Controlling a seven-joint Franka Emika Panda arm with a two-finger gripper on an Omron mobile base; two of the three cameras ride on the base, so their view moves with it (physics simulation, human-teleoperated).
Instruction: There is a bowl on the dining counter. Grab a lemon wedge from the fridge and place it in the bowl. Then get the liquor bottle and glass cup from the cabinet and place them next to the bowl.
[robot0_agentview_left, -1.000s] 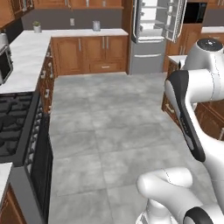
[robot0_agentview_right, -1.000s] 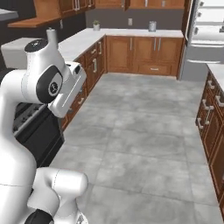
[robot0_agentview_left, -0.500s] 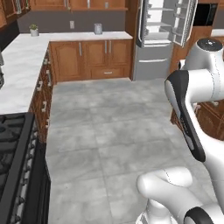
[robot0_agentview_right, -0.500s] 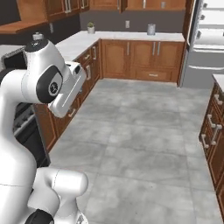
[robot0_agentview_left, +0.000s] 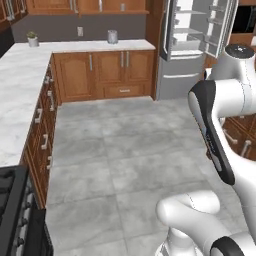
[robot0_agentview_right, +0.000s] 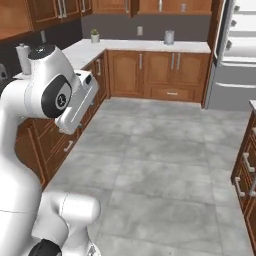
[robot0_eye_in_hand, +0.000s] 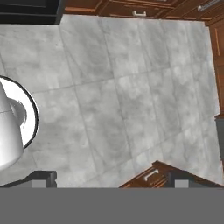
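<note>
Near us gripper (robot0_eye_in_hand: 109, 179) points down at grey floor tiles (robot0_eye_in_hand: 113, 100) — tips well apart, spread, nothing between them. We judge first step in hand: driving toward fridge (robot0_agentview_left: 192, 47), which stands far ahead with upper doors open — lemon wedge not discernible. Next move calls for closing in, then reaching inside

The base turns and drives, so both base views shift: the fridge (robot0_agentview_left: 197, 45), its upper doors open, sits larger near the top right of the left base view. The stove slips to the bottom-left corner, and the wall counter (robot0_agentview_right: 145, 46) with its canister (robot0_agentview_right: 169, 37) draws nearer.
</note>
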